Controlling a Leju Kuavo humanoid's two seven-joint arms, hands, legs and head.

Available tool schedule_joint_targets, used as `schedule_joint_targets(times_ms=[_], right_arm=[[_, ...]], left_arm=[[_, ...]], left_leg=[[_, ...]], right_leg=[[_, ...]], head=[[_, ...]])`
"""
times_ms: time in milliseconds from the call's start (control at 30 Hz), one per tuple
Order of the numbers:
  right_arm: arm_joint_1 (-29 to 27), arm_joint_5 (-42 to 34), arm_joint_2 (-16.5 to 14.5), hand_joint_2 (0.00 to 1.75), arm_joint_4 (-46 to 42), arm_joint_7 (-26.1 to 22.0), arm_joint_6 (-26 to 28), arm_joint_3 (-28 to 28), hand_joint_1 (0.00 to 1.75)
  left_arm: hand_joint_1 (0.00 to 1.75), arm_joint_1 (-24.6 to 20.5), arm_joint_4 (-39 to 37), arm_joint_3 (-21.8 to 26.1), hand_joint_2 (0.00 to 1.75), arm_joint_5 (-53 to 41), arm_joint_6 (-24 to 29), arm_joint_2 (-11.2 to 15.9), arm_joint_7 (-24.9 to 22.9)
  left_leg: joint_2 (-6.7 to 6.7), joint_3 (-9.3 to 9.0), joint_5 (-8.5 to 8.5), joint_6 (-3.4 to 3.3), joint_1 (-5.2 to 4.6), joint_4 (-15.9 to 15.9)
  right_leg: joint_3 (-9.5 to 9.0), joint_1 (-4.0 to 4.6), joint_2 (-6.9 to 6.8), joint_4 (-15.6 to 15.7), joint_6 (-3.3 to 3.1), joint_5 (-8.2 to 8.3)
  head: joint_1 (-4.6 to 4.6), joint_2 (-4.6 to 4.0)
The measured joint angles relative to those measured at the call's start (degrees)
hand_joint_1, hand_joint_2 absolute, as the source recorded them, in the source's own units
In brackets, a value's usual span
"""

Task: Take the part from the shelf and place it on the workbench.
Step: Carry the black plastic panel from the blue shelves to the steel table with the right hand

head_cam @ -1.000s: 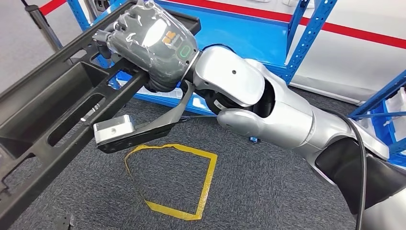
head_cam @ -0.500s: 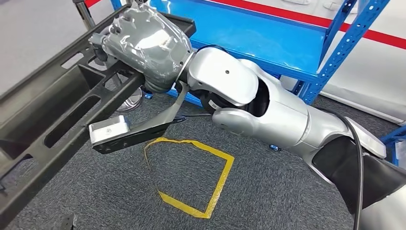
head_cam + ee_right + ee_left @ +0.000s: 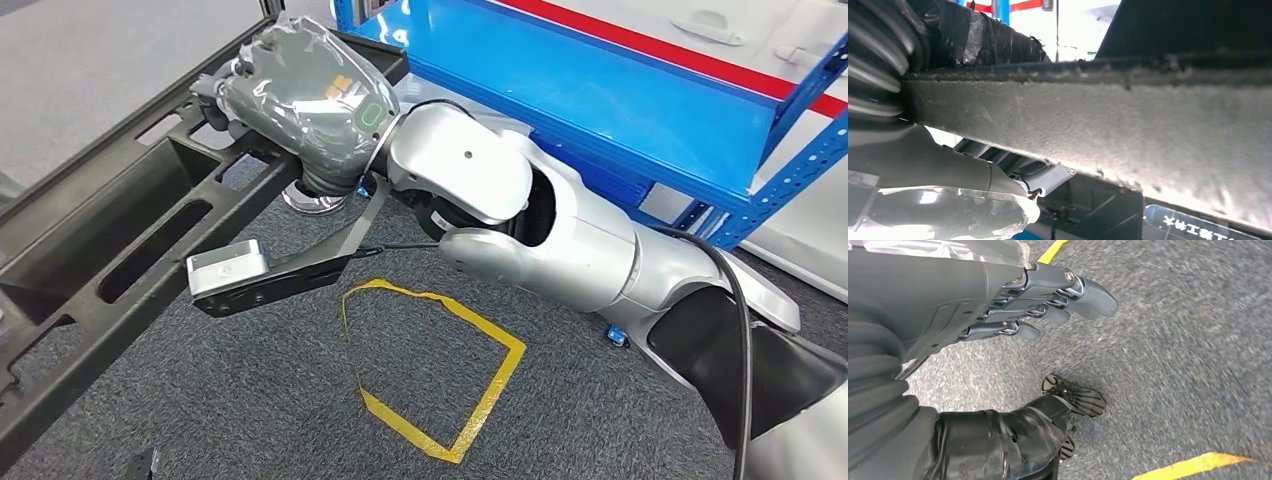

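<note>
Black moulded part [image 3: 110, 250]: gripped by right hand [image 3: 300, 100]; long axis runs leftward from it; left hand [image 3: 1048, 305] hangs empty, fingers loosely curled.

Silver arm [image 3: 560, 225], black cable [image 3: 748, 330], plastic-wrapped grey robot hand [image 3: 305, 100].

floor: dark grey carpet [image 3: 250, 400] | yellow tape square [image 3: 432, 362] on carpet, one edge peeled and wrinkled | round metal post base [image 3: 312, 202] on floor | white wall with red stripe [image 3: 640, 40] behind
</note>
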State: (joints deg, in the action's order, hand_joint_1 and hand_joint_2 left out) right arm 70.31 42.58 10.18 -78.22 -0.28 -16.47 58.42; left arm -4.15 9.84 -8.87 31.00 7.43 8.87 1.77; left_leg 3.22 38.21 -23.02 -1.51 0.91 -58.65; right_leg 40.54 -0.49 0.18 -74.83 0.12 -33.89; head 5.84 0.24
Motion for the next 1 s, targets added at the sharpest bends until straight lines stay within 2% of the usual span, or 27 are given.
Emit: schedule_joint_targets(times_ms=[33, 100, 133, 167, 200, 233, 267, 300, 333, 367, 400, 433, 467, 500, 533, 567, 633, 667, 733, 767, 833, 900, 933, 967, 1000], right_arm=[[0.0, 0.0, 0.0, 1.75, 0.0, 0.0, -0.1, 0.0, 1.75], [0.0, 0.0, 0.0, 1.75, 0.1, 0.1, -0.1, 0.0, 1.75], [0.0, 0.0, 0.0, 1.75, 0.1, 0.1, -0.1, 0.0, 1.75], [0.0, 0.0, 0.0, 1.75, 0.1, 0.1, -0.1, 0.0, 1.75], [0.0, 0.0, 0.0, 1.75, 0.2, 0.1, -0.2, 0.0, 1.75], [0.0, 0.0, 0.0, 1.75, 0.2, 0.1, -0.2, 0.0, 1.75], [0.0, 0.0, 0.0, 1.75, 0.2, 0.1, -0.2, 0.0, 1.75], [0.1, 0.0, 0.0, 1.75, 0.2, 0.1, -0.2, 0.0, 1.75], [0.1, 0.0, -0.1, 1.75, 0.2, 0.1, -0.2, 0.0, 1.75], [0.2, 0.0, -0.1, 1.75, 0.2, 0.1, -0.2, 0.0, 1.75], [0.2, 0.0, -0.1, 1.75, 0.3, 0.1, -0.3, 0.0, 1.75], [0.2, 0.0, -0.1, 1.75, 0.3, 0.1, -0.4, 0.0, 1.75], [0.2, 0.0, -0.1, 1.75, 0.3, 0.1, -0.5, 0.0, 1.75], [0.2, 0.0, -0.1, 1.75, 0.3, 0.1, -0.5, 0.0, 1.75], [0.2, 0.0, -0.1, 1.75, 0.3, 0.1, -0.6, 0.0, 1.75], [0.3, 0.0, -0.1, 1.75, 0.3, 0.1, -0.6, 0.0, 1.75], [0.4, 0.0, -0.1, 1.75, 0.3, 0.1, -0.6, 0.0, 1.75], [0.5, 0.0, -0.1, 1.75, 0.3, 0.1, -0.6, 0.0, 1.75], [0.5, 0.0, -0.1, 1.75, 0.3, 0.1, -0.6, 0.0, 1.75], [0.5, 0.0, -0.1, 1.75, 0.3, 0.1, -0.6, 0.0, 1.75], [0.5, 0.0, -0.1, 1.75, 0.4, 0.1, -0.6, 0.0, 1.75], [0.4, 0.0, -0.1, 1.75, 0.4, 0.1, -0.6, 0.0, 1.75], [0.3, 0.0, -0.1, 1.75, 0.5, 0.1, -0.6, 0.0, 1.75], [0.1, 0.1, -0.1, 1.75, 0.6, 0.0, -0.6, 0.1, 1.75], [0.0, 0.1, 0.0, 1.75, 0.7, 0.0, -0.6, 0.1, 1.75]], left_arm=[[0.00, 0.0, 0.0, 0.0, 1.75, 0.0, 0.0, 0.0, 0.0], [0.00, 0.0, 0.0, 0.0, 1.75, 0.0, 0.0, -0.1, 0.0], [0.00, -0.1, 0.0, 0.0, 1.75, 0.0, 0.0, -0.1, 0.0], [0.00, -0.1, 0.0, 0.0, 1.75, 0.0, 0.0, -0.2, 0.0], [0.00, -0.1, 0.0, 0.0, 1.75, 0.1, 0.0, -0.2, 0.1], [0.00, 0.1, 0.0, 0.0, 1.75, 0.1, 0.0, -0.1, 0.1], [0.00, 0.3, 0.0, 0.0, 1.75, 0.1, 0.0, -0.2, 0.0], [0.00, 0.4, 0.0, 0.0, 1.75, 0.1, 0.0, -0.2, 0.0], [0.00, 0.4, 0.0, -0.1, 1.75, 0.0, 0.1, -0.2, 0.0], [0.00, 0.2, 0.0, -0.1, 1.75, 0.0, 0.1, -0.3, 0.0], [0.00, 0.1, 0.0, -0.1, 1.75, 0.0, 0.1, -0.3, 0.0], [0.00, 0.0, 0.0, -0.1, 1.75, 0.0, 0.1, -0.3, -0.1], [0.00, -0.1, 0.0, -0.1, 1.75, 0.0, 0.1, -0.3, -0.1], [0.00, 0.0, 0.0, -0.1, 1.75, 0.0, 0.0, -0.4, -0.1], [0.00, 0.0, 0.0, -0.1, 1.75, 0.0, 0.0, -0.4, -0.1], [0.00, 0.1, 0.0, -0.1, 1.75, 0.0, 0.0, -0.3, 0.0], [0.00, 0.0, 0.0, -0.1, 1.75, 0.0, -0.1, -0.3, 0.1], [0.00, 0.0, 0.0, -0.1, 1.75, 0.0, -0.1, -0.2, 0.2], [0.00, 0.1, 0.0, -0.1, 1.75, 0.0, -0.2, -0.1, 0.3], [0.00, 0.2, 0.0, -0.1, 1.75, 0.0, -0.2, -0.1, 0.3], [0.00, 0.3, 0.0, -0.1, 1.75, 0.0, -0.2, -0.1, 0.3], [0.00, 0.1, 0.0, -0.1, 1.75, 0.0, -0.2, -0.1, 0.4], [0.00, 0.0, 0.0, -0.1, 1.75, 0.1, -0.2, -0.1, 0.4], [0.00, 0.0, 0.0, -0.1, 1.75, 0.1, -0.2, -0.1, 0.4], [0.00, 0.1, 0.0, -0.1, 1.75, 0.2, -0.3, -0.1, 0.3]], left_leg=[[0.82, 0.04, 0.01, 0.02, 0.00, -0.2], [2.37, 0.36, 0.07, 0.28, 0.11, -0.5], [3.09, 0.74, 0.22, 0.58, 0.25, -0.7], [3.83, 1.22, 0.47, 1.02, 0.49, -0.7], [4.60, 1.64, 0.83, 1.57, 0.68, -0.6], [5.30, 1.94, 1.13, 2.07, 0.89, -0.4], [4.82, 2.18, 1.20, 2.54, 0.82, -0.4], [3.40, 2.57, 0.77, 2.94, 0.64, -1.0], [1.42, 3.42, -0.36, 3.27, 0.44, -2.8], [-0.84, 4.74, -1.99, 3.55, 0.33, -5.7], [-2.14, 6.32, -3.78, 3.79, 0.38, -9.4], [-2.74, 7.72, -5.15, 3.97, 0.46, -12.8], [-2.98, 8.35, -5.67, 4.06, 0.50, -14.7], [-3.09, 7.84, -5.21, 4.08, 0.51, -14.4], [-3.37, 6.12, -3.90, 3.99, 0.47, -11.9], [-4.24, 3.63, -2.41, 3.79, 0.33, -7.9], [-6.27, -0.43, -0.71, 2.96, -0.46, -1.0], [-6.81, -1.19, -0.58, 2.47, -0.82, 0.5], [-5.90, -1.09, -0.50, 1.64, -1.05, 0.9], [-5.34, -1.17, -0.35, 1.32, -0.87, 1.1], [-4.24, -1.51, 0.03, 0.61, -0.51, 1.8], [-3.02, -1.59, 0.23, 0.16, -0.34, 2.1], [-2.31, -1.54, 0.26, 0.07, -0.34, 2.0], [-1.52, -1.50, 0.27, 0.05, -0.32, 1.9], [-0.71, -1.46, 0.25, 0.07, -0.26, 1.8]], right_leg=[[-1.38, -0.02, 0.38, 2.9, -0.19, 2.00], [-4.60, -0.29, 3.52, 10.0, -0.63, 5.54], [-5.67, -0.41, 5.03, 12.5, -0.73, 6.33], [-6.09, -0.40, 6.07, 13.7, -0.77, 6.46], [-6.18, -0.31, 5.97, 14.1, -0.76, 6.44], [-6.34, -0.36, 5.10, 14.5, -0.88, 6.43], [-6.49, -0.42, 4.21, 14.9, -1.07, 6.61], [-6.70, -0.59, 3.32, 15.3, -1.32, 6.84], [-6.89, -0.72, 2.35, 15.6, -1.53, 7.03], [-7.02, -0.62, 1.39, 15.7, -1.64, 7.14], [-7.00, -0.56, 0.42, 15.8, -1.71, 7.17], [-6.96, -0.50, -0.58, 15.8, -1.72, 7.16], [-6.92, -0.48, -1.51, 15.7, -1.73, 7.15], [-6.90, -0.46, -2.39, 15.7, -1.72, 7.14], [-6.92, -0.45, -3.20, 15.7, -1.68, 7.11], [-6.99, -0.41, -3.93, 15.7, -1.60, 7.04], [-7.08, -0.10, -5.21, 15.8, -1.30, 6.91], [-7.11, 0.09, -5.76, 15.8, -1.10, 6.86], [-7.29, 0.34, -6.87, 16.0, -0.65, 6.80], [-7.37, 0.30, -6.68, 15.9, -0.38, 6.50], [-6.53, 0.11, -4.15, 13.4, -0.09, 4.60], [-3.43, -0.03, -1.03, 6.6, -0.15, 1.11], [-1.56, -0.04, -0.40, 2.7, -0.15, -0.30], [-0.22, -0.03, -0.15, 0.2, -0.09, -0.79], [0.22, -0.09, -0.05, -0.3, -0.01, -0.15]], head=[[0.06, 0.00], [0.10, 0.00], [0.09, 0.00], [0.17, 0.01], [0.25, 0.01], [0.47, 0.01], [0.55, 0.01], [0.38, 0.00], [0.19, 0.00], [0.00, 0.00], [-0.12, 0.00], [-0.11, 0.00], [-0.10, 0.00], [-0.11, 0.00], [-0.12, 0.00], [-0.13, 0.00], [-0.14, 0.00], [-0.15, 0.00], [-0.12, 0.00], [-0.11, 0.00], [-0.09, 0.00], [-0.05, 0.00], [-0.02, 0.00], [-0.01, 0.00], [-0.01, 0.00]])
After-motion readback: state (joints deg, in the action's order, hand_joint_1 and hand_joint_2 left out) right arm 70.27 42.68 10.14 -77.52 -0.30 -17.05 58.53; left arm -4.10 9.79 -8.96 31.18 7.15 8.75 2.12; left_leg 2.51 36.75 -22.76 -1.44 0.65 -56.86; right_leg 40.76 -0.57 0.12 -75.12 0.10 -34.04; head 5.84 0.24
